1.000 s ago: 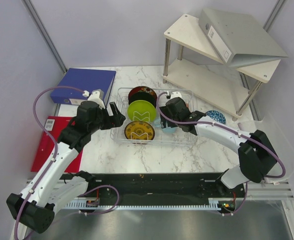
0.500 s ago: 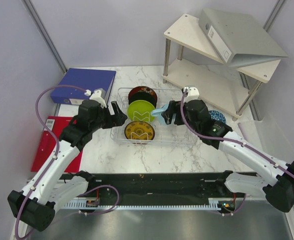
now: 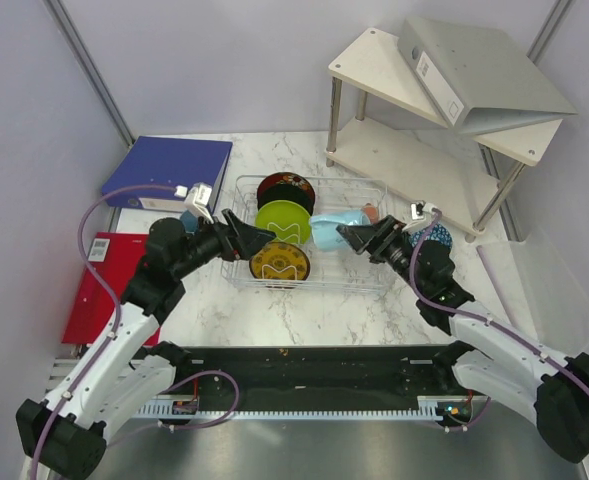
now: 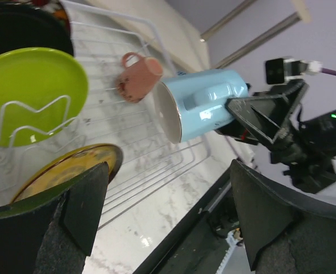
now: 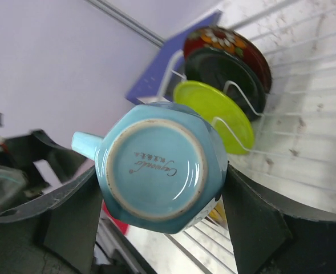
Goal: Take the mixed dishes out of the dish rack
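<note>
left of centre, the left end effector [image 3: 257, 240] gapes wide and empty at the left end of the dish rack [image 3: 314, 288]. at centre, the lime green plate [image 3: 282, 220] and yellow-brown plate [image 3: 279, 262] stand in the rack. just right of them, the right end effector [image 3: 359, 236] grips the light-blue mug [image 3: 332, 230] on its side over the rack.
</note>
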